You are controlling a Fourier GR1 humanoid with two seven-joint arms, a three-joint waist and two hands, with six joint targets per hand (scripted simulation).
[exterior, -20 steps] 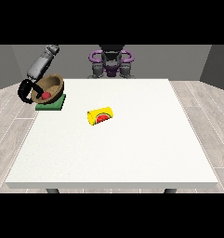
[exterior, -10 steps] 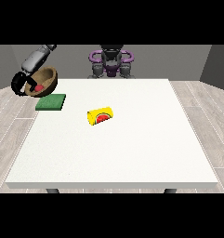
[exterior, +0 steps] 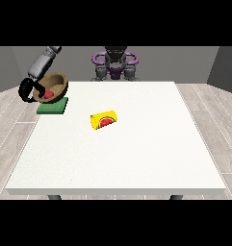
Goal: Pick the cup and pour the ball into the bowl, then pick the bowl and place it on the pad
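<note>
Bowl (exterior: 54,86), tilted, red ball (exterior: 48,94) inside, held in the curled fingers of the hand at the view's left (exterior: 27,90), over the green pad (exterior: 52,106). Yellow cup (exterior: 104,119) on its side, mid-table (exterior: 136,158).

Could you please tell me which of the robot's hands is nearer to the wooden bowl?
Right: the hand at the view's left grips the wooden bowl; the other hand is not visible.

Yellow cup (exterior: 104,120) lies on side mid-table, sole obstacle on white table (exterior: 136,158). Green pad (exterior: 53,106) at far corner, view's left; tilted bowl (exterior: 52,87) and hand (exterior: 28,90) crowd space above it.
</note>
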